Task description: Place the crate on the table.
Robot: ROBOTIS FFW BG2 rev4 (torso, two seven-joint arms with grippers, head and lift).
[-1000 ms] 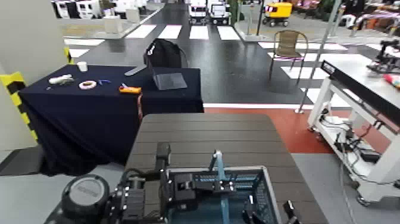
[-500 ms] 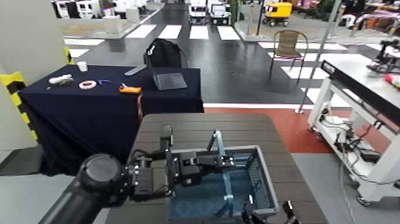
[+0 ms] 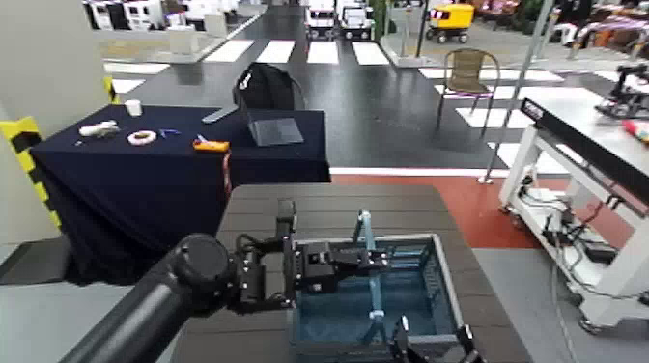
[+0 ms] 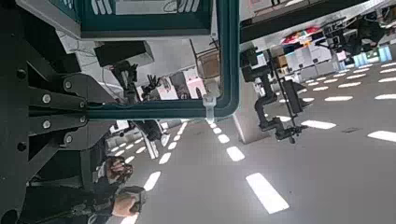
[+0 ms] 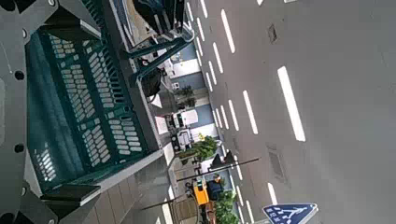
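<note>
The head view shows the crate [image 3: 372, 290] over the near part of the table [image 3: 328, 208], with the left gripper [image 3: 359, 259] reaching in from the left and clamped on the thin blue handle [image 3: 367, 253]. Whether the crate's base touches the planks cannot be told from here. The left wrist view adds what the head view hides: the handle [image 4: 224, 65] runs as a teal bar straight out of the left gripper's [image 4: 154, 109] closed fingers, bending at a corner against the hall ceiling. The right wrist view looks along the crate's slatted wall [image 5: 89, 112] from just beside it, with the left arm's dark linkage beyond. The right gripper [image 3: 432, 343] sits at the crate's near edge at the bottom of the head view, its two fingers spread apart and holding nothing.

Compared with a second ago, the left arm has stretched forward and the crate has travelled farther onto the table, so more of its blue floor and rim is visible. The navy-draped table [image 3: 145, 183] behind and the white workbench [image 3: 589, 125] on the right are unchanged.
</note>
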